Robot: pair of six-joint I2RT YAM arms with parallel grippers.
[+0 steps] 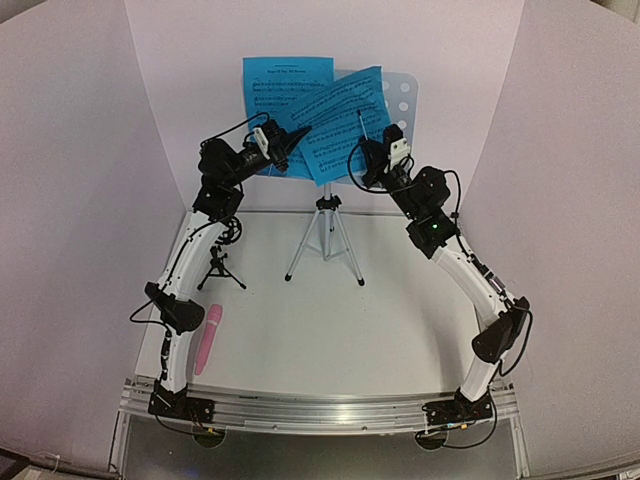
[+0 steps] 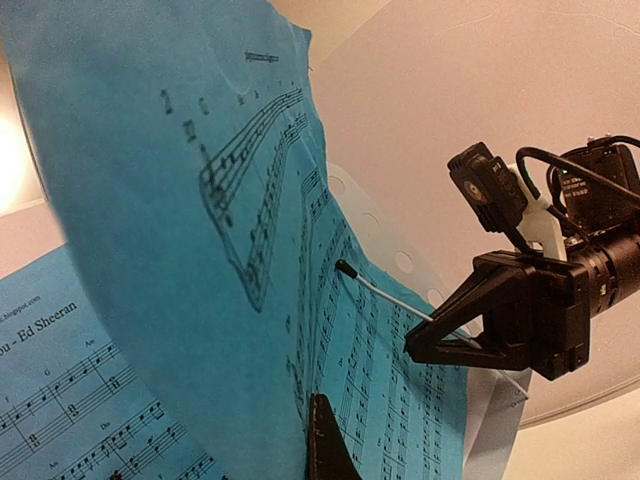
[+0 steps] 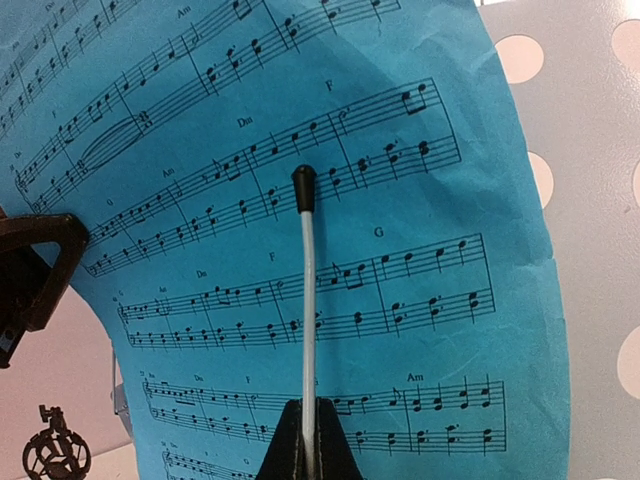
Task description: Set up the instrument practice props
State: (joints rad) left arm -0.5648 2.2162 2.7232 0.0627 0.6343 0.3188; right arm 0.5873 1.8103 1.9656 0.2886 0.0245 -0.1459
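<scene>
The pale-blue perforated music stand point(image 1: 402, 98) stands on its silver tripod point(image 1: 325, 240) at the back of the table. One blue sheet-music page point(image 1: 285, 92) lies flat against the stand. A second page point(image 1: 345, 125) is tilted and curled in front of it. My left gripper point(image 1: 298, 135) point(image 2: 322, 425) is shut on that curled page's point(image 2: 180, 250) left edge. My right gripper point(image 1: 367, 150) point(image 3: 310, 425) is shut on the stand's thin silver retaining wire point(image 3: 308, 300), which lies across the page point(image 3: 400, 330). The pink microphone point(image 1: 208, 340) lies on the table by the left arm, and the black mic stand point(image 1: 222, 265) is upright beyond it.
White curved backdrop walls point(image 1: 560, 150) close in the table on three sides. The tripod legs spread over the middle back of the table. In the right wrist view, the mic stand's ring mount point(image 3: 55, 455) shows at the lower left.
</scene>
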